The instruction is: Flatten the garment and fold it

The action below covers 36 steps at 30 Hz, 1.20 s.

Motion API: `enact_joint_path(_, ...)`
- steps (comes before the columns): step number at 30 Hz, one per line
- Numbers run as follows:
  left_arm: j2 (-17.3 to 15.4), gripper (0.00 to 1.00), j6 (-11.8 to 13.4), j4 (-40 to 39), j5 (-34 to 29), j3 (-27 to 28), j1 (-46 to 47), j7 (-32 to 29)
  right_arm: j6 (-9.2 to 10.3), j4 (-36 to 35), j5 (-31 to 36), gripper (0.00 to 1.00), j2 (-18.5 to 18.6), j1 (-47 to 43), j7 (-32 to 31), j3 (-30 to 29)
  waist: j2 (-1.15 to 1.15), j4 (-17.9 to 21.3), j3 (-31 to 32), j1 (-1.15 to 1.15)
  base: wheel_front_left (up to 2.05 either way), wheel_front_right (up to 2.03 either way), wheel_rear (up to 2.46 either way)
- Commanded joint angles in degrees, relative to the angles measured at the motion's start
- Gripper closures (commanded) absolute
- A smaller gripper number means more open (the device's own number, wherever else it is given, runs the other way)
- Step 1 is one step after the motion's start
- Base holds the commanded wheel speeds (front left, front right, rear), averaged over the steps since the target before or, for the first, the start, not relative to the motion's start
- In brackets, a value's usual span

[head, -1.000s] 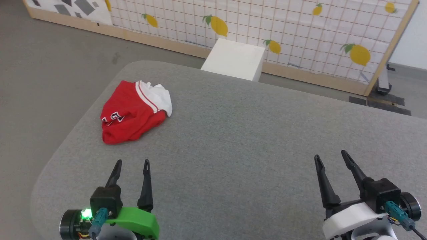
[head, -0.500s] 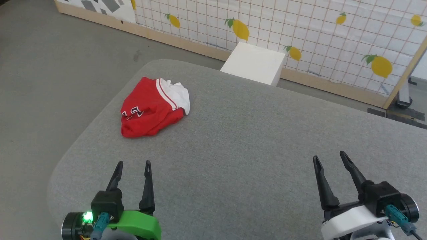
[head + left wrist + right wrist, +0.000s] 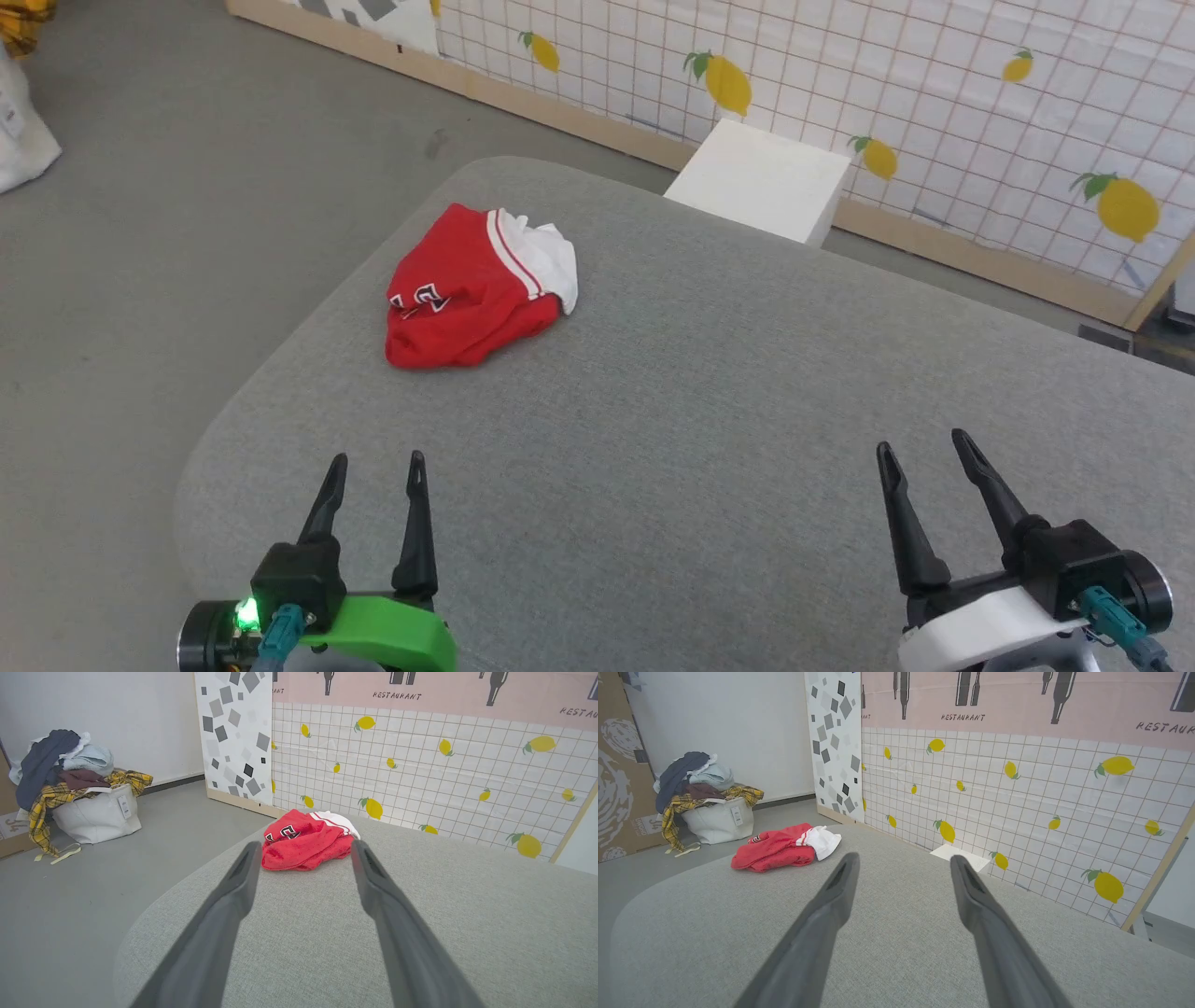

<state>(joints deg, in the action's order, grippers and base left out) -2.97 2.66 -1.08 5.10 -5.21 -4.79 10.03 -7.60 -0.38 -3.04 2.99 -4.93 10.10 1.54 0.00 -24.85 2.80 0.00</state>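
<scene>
— Where were the arms just then?

— Both sat low in the head view. The left gripper [image 3: 379, 457] was at the lower left on its green mount, its long dark fingers [image 3: 414, 523] pointing almost straight up the frame over the grey table [image 3: 700, 411]. The right gripper [image 3: 921, 441] was at the lower right on a white mount, its fingers angled slightly toward the upper left.

— And the jaws?

— Spread wide on both, with nothing between them. Neither one touched any cloth.

— So where was the garment [image 3: 467, 299]?

— It lay in a crumpled red heap at the upper left of the head view, near the table's rounded far-left corner. A white sleeve with striped trim was bunched on its right side, and bits of black lettering showed on the left fold. It was well apart from both grippers, though nearer the left one.

— What did the wrist views give?

— From the left wrist, the heap sat in the upper middle, right in the gap between the two fingertips but farther along the table. From the right wrist it was at the middle left, well clear of the fingers.

— Anything else around?

— A white box [image 3: 761, 177] stood beyond the table's far edge, against the lemon-print wall panel [image 3: 934, 84]. A white bag [image 3: 93, 816] heaped with clothes stood on the floor at the left of the left wrist view.
</scene>
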Motion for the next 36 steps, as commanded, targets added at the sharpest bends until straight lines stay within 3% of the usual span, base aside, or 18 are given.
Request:
enact_joint_path(1, 0.1, 0.00, 0.4, -0.1, 0.6, -0.4, -1.1, 0.7, 0.08, -0.1, -0.2, 0.00, -0.1, -1.1, 0.6, 0.2, 0.00, -0.8, -0.1, 0.00, 0.00, 0.00, 0.00)
enact_joint_path(17, 0.1, 0.00, -0.2, -0.7, 3.6, -1.2, -0.6, 2.6, 0.09, -0.4, 1.0, 0.00, -0.1, -0.9, 2.5, -0.3, 0.00, -2.6, -3.6, 0.00, 0.00, 0.00, 0.00)
enact_joint_path(22, -0.6, 0.00, -2.3, -0.2, 5.0, 0.3, 3.2, 3.2, 0.10, -1.3, 2.2, 0.00, -0.1, 0.1, 3.1, -0.6, 0.00, -0.9, -8.0, 0.00, 0.00, 0.00, 0.00)
enact_joint_path(25, -2.3, 0.00, -4.2, 3.1, 5.9, 0.4, 7.2, 2.1, 0.10, -2.4, 3.7, 0.00, -0.1, 0.8, 3.4, -0.3, 0.00, 0.4, -11.1, 0.00, 0.00, 0.00, 0.00)
enact_joint_path(31, -7.3, 0.00, -7.6, 9.4, 9.5, 1.0, 21.4, -6.0, 0.10, -6.4, 6.5, 0.00, -0.1, 2.7, 3.2, -1.1, 0.00, 3.3, -18.6, 0.00, 0.00, 0.00, 0.00)
enact_joint_path(34, -11.0, 0.00, -8.9, 14.5, 11.8, 0.9, 29.8, -11.7, 0.11, -9.5, 7.8, 0.00, 0.1, 3.9, 2.1, -1.2, 0.00, 5.1, -22.8, 0.00, 0.00, 0.00, 0.00)
enact_joint_path(35, -14.7, 0.00, -9.7, 20.4, 14.6, 0.0, 37.8, -17.9, 0.11, -12.8, 8.4, 0.00, 0.5, 5.0, 1.1, -1.2, 0.00, 6.6, -26.7, 0.00, 0.00, 0.00, 0.00)
enact_joint_path(36, -16.1, 0.00, -9.9, 22.7, 15.5, -0.5, 40.6, -20.2, 0.11, -14.0, 8.5, 0.00, 0.7, 5.3, 0.6, -1.2, 0.00, 7.3, -27.9, 0.00, 0.00, 0.00, 0.00)
